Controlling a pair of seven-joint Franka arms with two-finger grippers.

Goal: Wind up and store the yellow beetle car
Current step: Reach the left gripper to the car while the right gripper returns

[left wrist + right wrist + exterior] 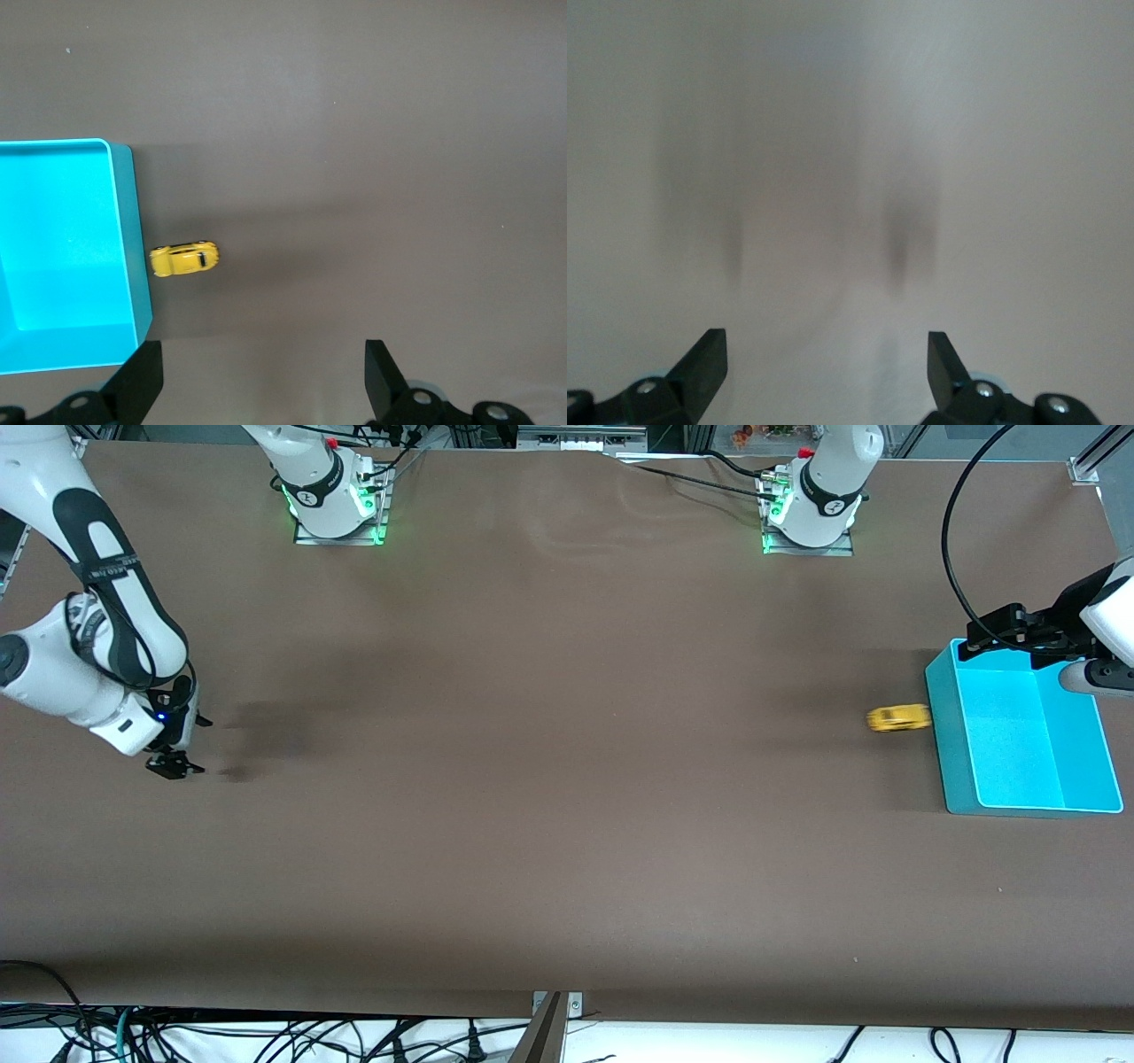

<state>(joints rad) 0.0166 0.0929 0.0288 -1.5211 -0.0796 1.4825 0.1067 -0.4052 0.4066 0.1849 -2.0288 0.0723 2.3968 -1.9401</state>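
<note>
**Operator:** Where is the toy, and where are my hands?

**Describer:** The yellow beetle car (898,718), a tiny rounded plastic toy with dark windows, sits on the brown table (549,779), its nose just beside, perhaps touching, the outer wall of the shallow turquoise plastic bin (939,726). It is outside the bin, not in it. Your left gripper (1005,638) hangs over the bin's corner toward the robot bases, its two black fingers (142,376) spread wide with nothing between them. In the left wrist view the car lies ahead of those fingers, nearer the finger on the bin side.

**Operator:** And the right one?

**Describer:** Your right gripper (174,764) is low over bare table at the right arm's end, well apart from the car, fingers parted and empty. It is on the move.

**Operator:** How should I take the car?

**Describer:** My judgement: the left gripper has the short reach. Bring it over the car and turn the wrist so the fingers close across the narrow sides of the body, not nose to tail. Mind the bin wall; a finger coming down on that side could catch the rim or push the bin. The toy is nearly as long as the open gap between your fingers and rolls, so centre it first and close gently.
</note>
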